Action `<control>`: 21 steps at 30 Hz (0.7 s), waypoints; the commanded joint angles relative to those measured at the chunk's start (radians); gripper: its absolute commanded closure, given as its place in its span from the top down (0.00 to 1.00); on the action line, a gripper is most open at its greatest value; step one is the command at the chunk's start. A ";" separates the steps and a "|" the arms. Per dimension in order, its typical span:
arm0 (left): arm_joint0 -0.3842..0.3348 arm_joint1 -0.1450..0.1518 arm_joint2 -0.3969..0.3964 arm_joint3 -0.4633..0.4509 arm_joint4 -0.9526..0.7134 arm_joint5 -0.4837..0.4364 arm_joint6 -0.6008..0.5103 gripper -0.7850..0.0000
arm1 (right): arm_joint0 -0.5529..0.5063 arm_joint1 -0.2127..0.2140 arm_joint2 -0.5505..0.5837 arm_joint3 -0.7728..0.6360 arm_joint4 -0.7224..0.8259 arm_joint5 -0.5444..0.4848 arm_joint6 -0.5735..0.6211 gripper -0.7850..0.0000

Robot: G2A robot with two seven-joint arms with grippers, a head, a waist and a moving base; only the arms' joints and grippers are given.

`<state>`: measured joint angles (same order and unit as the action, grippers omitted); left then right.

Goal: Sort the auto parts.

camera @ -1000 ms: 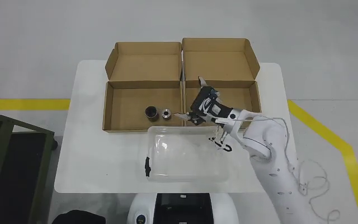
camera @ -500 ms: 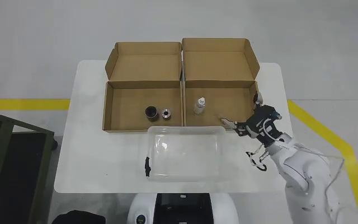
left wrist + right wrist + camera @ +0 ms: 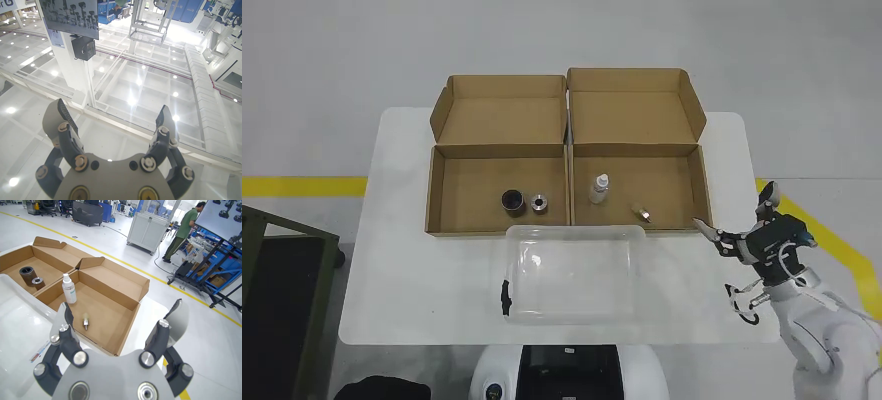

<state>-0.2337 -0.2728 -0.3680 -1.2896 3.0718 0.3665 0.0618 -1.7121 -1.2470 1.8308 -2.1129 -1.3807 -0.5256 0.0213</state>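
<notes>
A white worktop (image 3: pixel 402 250) carries two open cardboard boxes set side by side along its far edge, touching, with their lids folded back. The left box (image 3: pixel 472 180) holds two auto parts close together near the wall it shares with its neighbour: a dark cylindrical bushing (image 3: pixel 512 201) standing on end, and just beside it a shorter sleeve with a bright metal top (image 3: pixel 538 203). The right box (image 3: pixel 672 185) holds a small clear spray bottle (image 3: pixel 598 188) with a white cap, upright near the same shared wall, and a small metal fitting (image 3: pixel 642 213) lying on its side on the box floor, closer to the near wall and apart from the bottle. In front of both boxes, towards the worktop's near edge, sits a clear plastic bin (image 3: pixel 572 280) with a black latch (image 3: pixel 506 298) on its left side; its far rim touches the boxes' near walls. The right gripper (image 3: pixel 733 206) hangs at the worktop's right edge, just beyond the near right corner of the right box, its jaws spread wide and holding nothing, aimed across that box. The left gripper (image 3: pixel 113 106) points up at a lit white ceiling (image 3: pixel 141 75), its jaws also spread wide apart and bare.
</notes>
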 commanded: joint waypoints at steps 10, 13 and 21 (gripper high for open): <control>0.000 0.000 0.000 0.000 0.000 0.000 0.000 1.00 | -0.017 -0.001 0.000 -0.003 0.006 0.025 -0.022 1.00; 0.000 0.000 0.000 0.000 0.000 0.000 0.000 1.00 | -0.017 -0.001 0.000 -0.003 0.006 0.025 -0.022 1.00; 0.000 0.000 0.000 0.000 0.000 0.000 0.000 1.00 | -0.017 -0.001 0.000 -0.003 0.006 0.025 -0.022 1.00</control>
<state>-0.2337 -0.2728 -0.3680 -1.2896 3.0718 0.3665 0.0618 -1.7288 -1.2475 1.8305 -2.1159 -1.3744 -0.5003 -0.0003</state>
